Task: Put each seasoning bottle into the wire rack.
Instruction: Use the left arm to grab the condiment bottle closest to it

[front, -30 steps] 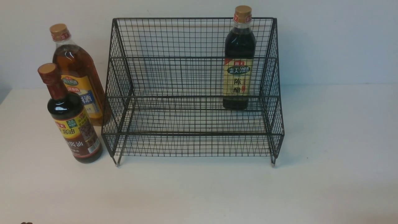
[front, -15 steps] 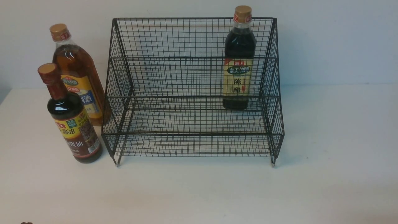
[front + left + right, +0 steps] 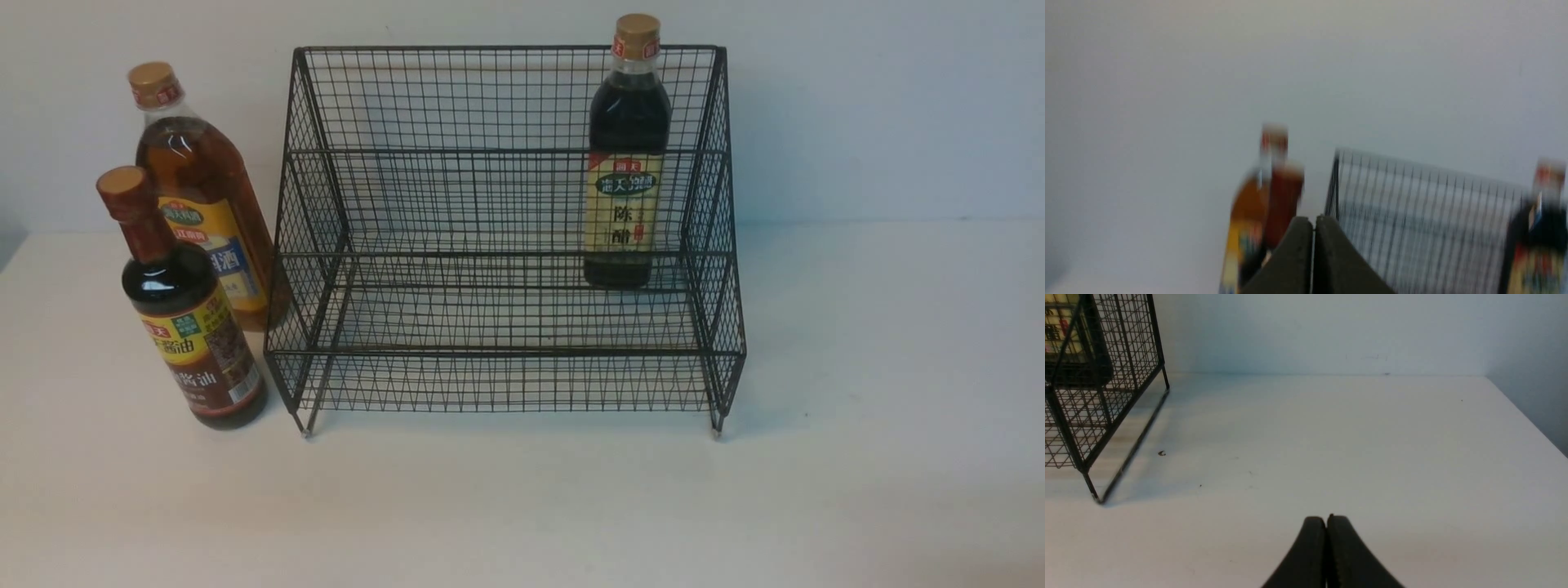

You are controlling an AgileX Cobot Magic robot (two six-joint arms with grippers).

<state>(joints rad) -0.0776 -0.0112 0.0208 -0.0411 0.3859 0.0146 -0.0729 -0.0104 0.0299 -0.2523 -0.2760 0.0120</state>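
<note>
The table (image 3: 857, 449) is free in front and to the right of the rack (image 3: 506, 151). A dark bottle (image 3: 627, 122) stands inside, back right. The amber bottle (image 3: 196, 175) and red-necked bottle (image 3: 188, 327) stand just outside its left edge. Both the left gripper (image 3: 1313, 228) and right gripper (image 3: 1326, 526) are closed tight, empty.

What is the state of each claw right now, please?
Left claw: closed, holding nothing.
Right claw: closed, holding nothing.
</note>
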